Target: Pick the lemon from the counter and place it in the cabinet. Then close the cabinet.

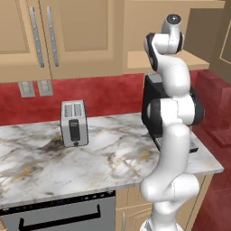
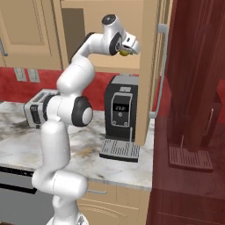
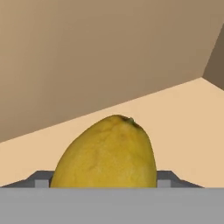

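Nearest the base, the counter (image 1: pixel 103 158) carries a silver toaster (image 1: pixel 74 123) at about 10 o'clock from the arm's foot in the left base view, and a black coffee machine (image 2: pixel 121 116) with its drip tray at about 1 o'clock in the right base view; both stand apart from one another on the marble surface. A dark oven front (image 1: pixel 63 214) sits below the counter edge at 7 o'clock. Above, the arm reaches up and forward, and the gripper (image 2: pixel 127 49) is raised to the level of the open cabinet (image 2: pixel 110 66), over its inner shelf. The lemon (image 3: pixel 105 153) sits between the two finger tips in the hand view, the jaws closed against its sides; in the right base view its yellow shows at the hand. Whether the fruit touches the shelf cannot be determined. Beyond it lie the pale shelf floor and the tan back wall. The cabinet door stands open edge-on at 2 o'clock, its bar handle (image 2: pixel 163 70) vertical.
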